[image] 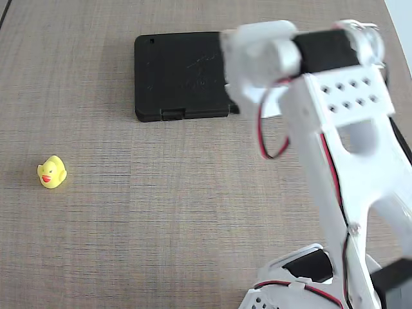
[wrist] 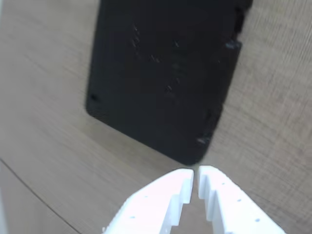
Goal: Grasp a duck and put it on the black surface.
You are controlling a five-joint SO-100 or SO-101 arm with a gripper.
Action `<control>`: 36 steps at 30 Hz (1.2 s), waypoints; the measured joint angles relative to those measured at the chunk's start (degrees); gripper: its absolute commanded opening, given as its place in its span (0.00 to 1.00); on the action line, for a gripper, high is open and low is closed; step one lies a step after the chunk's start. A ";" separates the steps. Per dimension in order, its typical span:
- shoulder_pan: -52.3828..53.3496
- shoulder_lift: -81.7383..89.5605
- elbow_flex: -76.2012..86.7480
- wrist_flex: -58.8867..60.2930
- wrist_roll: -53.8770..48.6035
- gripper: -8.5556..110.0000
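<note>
The wood-grain table (image: 193,212) filled the fixed view, and the white arm (image: 347,148) rose from the lower right corner, its upper links blurred and hanging over the right end of the black surface (image: 180,74). That black surface lay flat near the top centre of the table, its latch tabs on the edge facing the camera; in the wrist view it (wrist: 161,73) ran slantwise across the upper part of the picture, bare on top. The gripper (wrist: 195,178) showed at the bottom of the wrist view, just beside the case's near corner, its two white fingers nearly touching with only a thin slit between them and nothing held. The duck (image: 51,172) stood upright on the table at the far left of the fixed view, well apart from both case and arm.
</note>
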State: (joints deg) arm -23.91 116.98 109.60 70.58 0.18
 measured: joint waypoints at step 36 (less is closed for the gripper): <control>-36.39 -55.63 -34.63 -0.09 0.00 0.33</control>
State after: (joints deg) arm -60.29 61.35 74.97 70.49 0.18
